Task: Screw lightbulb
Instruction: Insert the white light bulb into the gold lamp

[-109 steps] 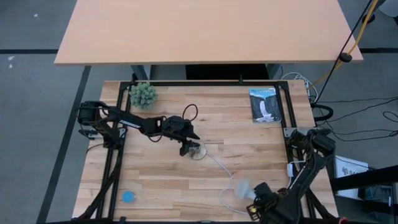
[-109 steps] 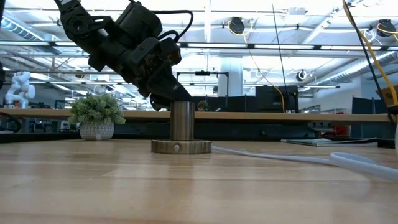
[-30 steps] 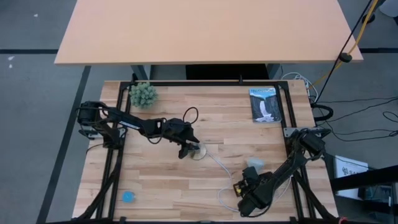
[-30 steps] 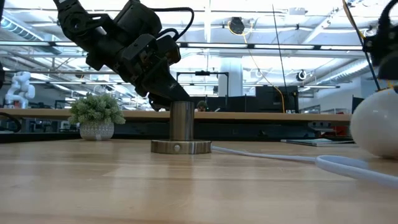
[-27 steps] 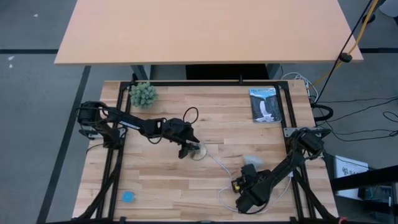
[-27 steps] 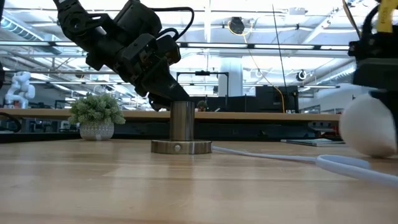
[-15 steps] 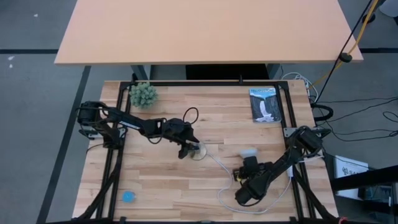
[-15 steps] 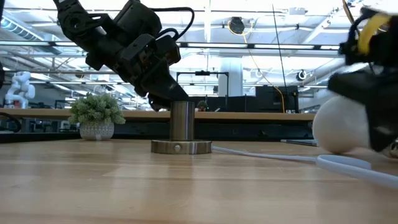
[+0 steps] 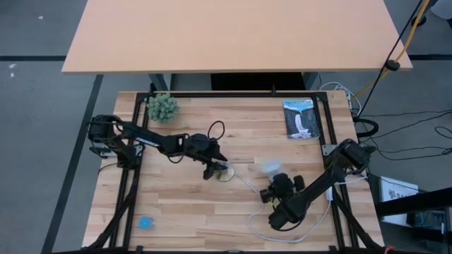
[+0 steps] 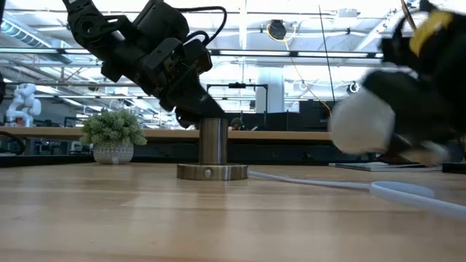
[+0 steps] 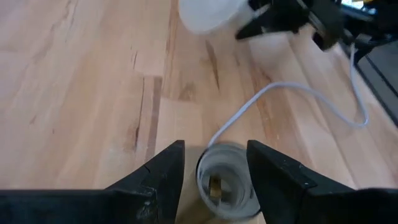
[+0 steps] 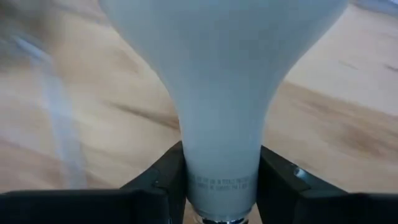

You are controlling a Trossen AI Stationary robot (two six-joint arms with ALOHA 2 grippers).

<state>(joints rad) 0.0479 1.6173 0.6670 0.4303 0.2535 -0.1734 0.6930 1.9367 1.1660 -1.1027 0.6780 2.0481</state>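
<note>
The lightbulb (image 9: 270, 168), white and frosted, hangs over the table right of centre, with my right gripper (image 9: 280, 183) shut on it. Its globe (image 10: 357, 124) points toward the socket (image 10: 212, 149). The socket is a silvery upright tube on a round disc whose flat bottom rests on the table, and a white cord (image 9: 247, 185) runs from it. My left gripper (image 10: 195, 115) reaches in from the table's left and is shut on the tube's top. The open tube shows between its fingers in the left wrist view (image 11: 221, 180). My left gripper has the socket's upright tube near its top rim (image 11: 205, 163) between its two fingers (image 11: 273, 171). It comes slanting down from the table's left. The socket stands upright on its disc on the table. My right gripper pinches the lightbulb's narrow neck (image 12: 221, 155), just above the screw base, between its two fingers (image 12: 163, 177). The globe sticks out beyond the fingertips. The bulb is lifted clear of the table (image 10: 357, 124), tilted with its globe toward the socket.
A small potted plant (image 9: 163, 107) stands at the far left corner and a picture card (image 9: 301, 118) lies at the far right. A blue round thing (image 9: 145, 223) lies near the front left. The cord loops over the table's near right (image 9: 256, 224).
My right gripper has gone toward the table's far edge and leftward toward the socket, and has tipped. The lightbulb, already held in that gripper off the table, has come nearer the socket.
</note>
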